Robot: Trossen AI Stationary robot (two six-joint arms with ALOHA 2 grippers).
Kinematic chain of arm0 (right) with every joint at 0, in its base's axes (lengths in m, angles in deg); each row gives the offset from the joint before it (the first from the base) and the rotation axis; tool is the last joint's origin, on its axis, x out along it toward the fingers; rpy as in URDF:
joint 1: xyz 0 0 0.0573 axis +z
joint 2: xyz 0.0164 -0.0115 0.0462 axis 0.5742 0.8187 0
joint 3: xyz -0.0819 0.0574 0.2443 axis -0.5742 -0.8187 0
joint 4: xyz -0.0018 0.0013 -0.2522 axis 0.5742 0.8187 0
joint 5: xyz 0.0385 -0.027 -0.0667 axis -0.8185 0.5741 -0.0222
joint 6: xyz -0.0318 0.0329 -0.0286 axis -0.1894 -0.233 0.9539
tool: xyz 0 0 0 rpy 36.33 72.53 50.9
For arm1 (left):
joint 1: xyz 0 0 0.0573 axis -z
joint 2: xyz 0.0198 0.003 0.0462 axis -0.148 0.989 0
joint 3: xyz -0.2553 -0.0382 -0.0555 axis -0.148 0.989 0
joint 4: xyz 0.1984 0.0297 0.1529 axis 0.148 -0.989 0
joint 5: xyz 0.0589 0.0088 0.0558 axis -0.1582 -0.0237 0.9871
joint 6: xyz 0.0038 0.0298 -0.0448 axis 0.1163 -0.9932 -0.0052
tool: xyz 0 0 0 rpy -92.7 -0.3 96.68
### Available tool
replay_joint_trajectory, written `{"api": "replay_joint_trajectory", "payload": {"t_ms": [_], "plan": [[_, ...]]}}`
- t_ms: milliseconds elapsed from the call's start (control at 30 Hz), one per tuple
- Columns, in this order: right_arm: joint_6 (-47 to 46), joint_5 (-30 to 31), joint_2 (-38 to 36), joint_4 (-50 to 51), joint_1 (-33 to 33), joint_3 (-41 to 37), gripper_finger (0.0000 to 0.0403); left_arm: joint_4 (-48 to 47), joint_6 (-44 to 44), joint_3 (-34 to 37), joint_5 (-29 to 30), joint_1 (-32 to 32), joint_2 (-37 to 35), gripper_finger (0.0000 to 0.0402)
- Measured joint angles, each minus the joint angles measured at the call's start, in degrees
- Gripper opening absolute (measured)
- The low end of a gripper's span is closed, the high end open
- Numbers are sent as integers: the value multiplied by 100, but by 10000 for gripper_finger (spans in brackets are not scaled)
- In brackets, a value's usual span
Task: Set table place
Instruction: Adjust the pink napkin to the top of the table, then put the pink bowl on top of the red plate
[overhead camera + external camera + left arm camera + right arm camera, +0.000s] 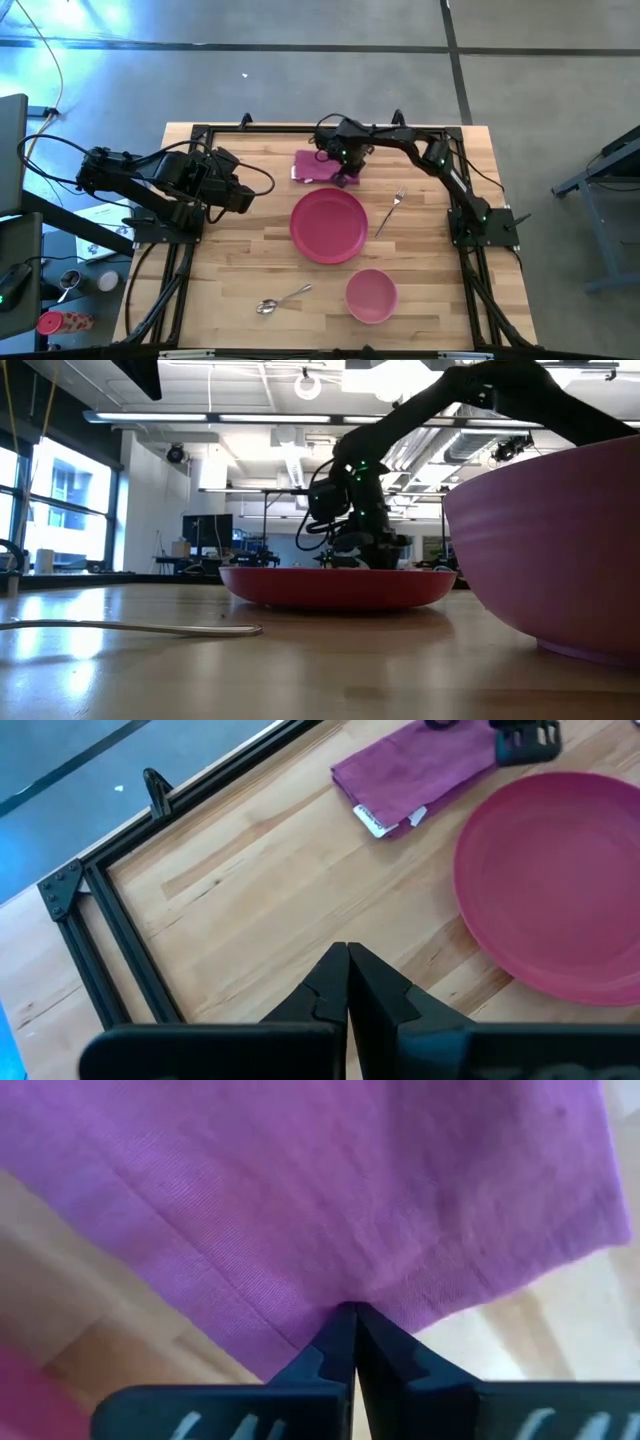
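The magenta napkin lies folded on the table at the far middle; it also shows in the left wrist view. My right gripper is down at the napkin's end nearest the pink plate, shut and empty, on top of the cloth. The plate sits in the middle, the pink bowl near the front, the fork right of the plate and the spoon at the front left. My left gripper is shut and empty, over the table's left part. My right gripper presses on the napkin with its two shut fingers at a hemmed edge near a corner, on the side toward the plate. The fingers come from above, pointing down. Folds run in toward the fingertips. The rest of the napkin lies flat on the table.
The black rail frame runs along the table's edges. In the low view the bowl stands close at the right, the spoon's handle lies at the left, and the plate hides the napkin.
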Motion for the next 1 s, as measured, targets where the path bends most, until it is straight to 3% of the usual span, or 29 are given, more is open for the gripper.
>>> {"api": "replay_joint_trajectory", "payload": {"t_ms": [500,633,767,900,1000], "plan": [[-48,301,-1118,-391,-89,-45,0,4,-13,0,-90,0,0,0],[-49,160,-1156,-121,143,-45,0,7,-11,0,-128,0,11,0],[54,584,-1368,371,673,-78,0,9,-11,0,-193,0,11,0],[-150,843,-2129,111,1092,-918,0,7,-60,0,-196,2,11,0],[-913,533,-3111,-165,1326,-2118,0,11,-153,0,-195,0,11,0]]}}
